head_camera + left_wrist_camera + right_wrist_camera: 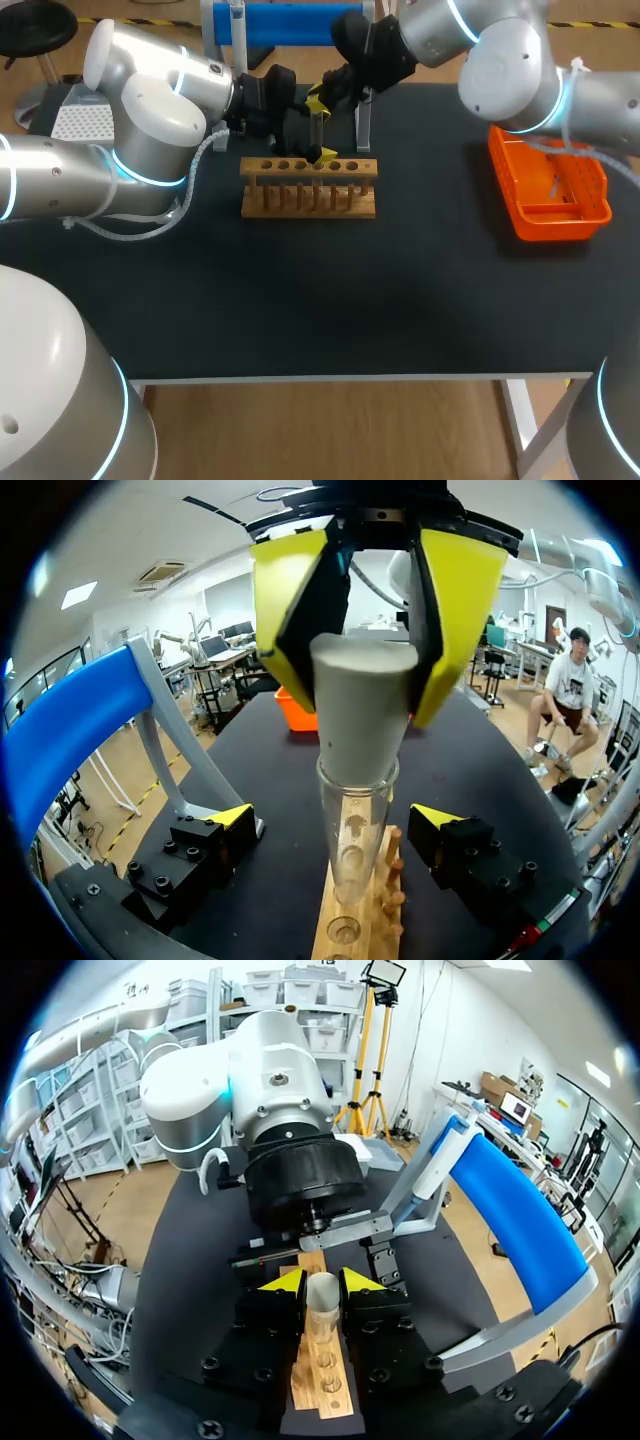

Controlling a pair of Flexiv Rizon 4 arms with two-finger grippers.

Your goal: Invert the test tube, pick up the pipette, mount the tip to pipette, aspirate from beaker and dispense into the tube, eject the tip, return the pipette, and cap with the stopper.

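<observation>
A clear test tube (318, 130) stands upright in the wooden rack (308, 190) at the back of the table. In the left wrist view a grey stopper (360, 710) sits in the mouth of the tube (352, 830). My right gripper (320, 100) comes down from above and is shut on the stopper (322, 1295), with one yellow tip on each side. My left gripper (335, 820) is open. Its tips stand on either side of the tube just above the rack (350, 935), and neither touches the glass.
A blue holder on a grey stand (290, 22) rises behind the rack, close to both grippers. An orange tray (550, 185) lies at the table's right side. Dark table surface stretches in front of the rack.
</observation>
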